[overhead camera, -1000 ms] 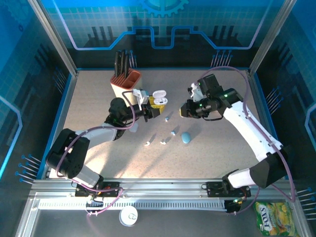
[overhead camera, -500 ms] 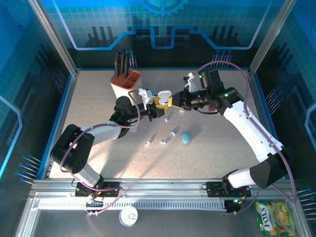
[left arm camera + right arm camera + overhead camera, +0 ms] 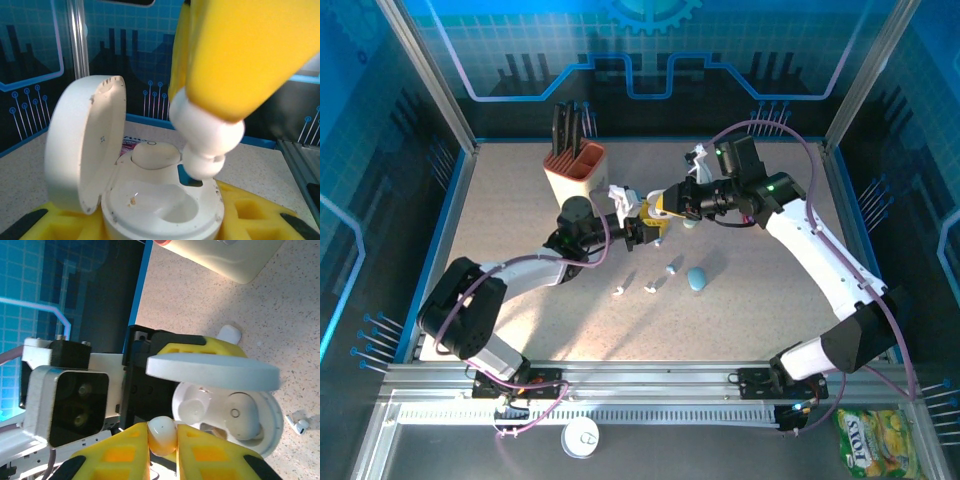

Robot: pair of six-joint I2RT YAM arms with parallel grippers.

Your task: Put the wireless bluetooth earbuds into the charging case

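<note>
Top external view: the left gripper clamps an open white charging case, its lid upright at one side. The right gripper, pinched tight on a white earbud, holds the bud at the case's free socket, yellow fingers crowding the opening. A second bud sits in the neighbouring socket. Loose earbuds and a blue pebble case lie nearby on the table. A tool holder stands behind.
</note>
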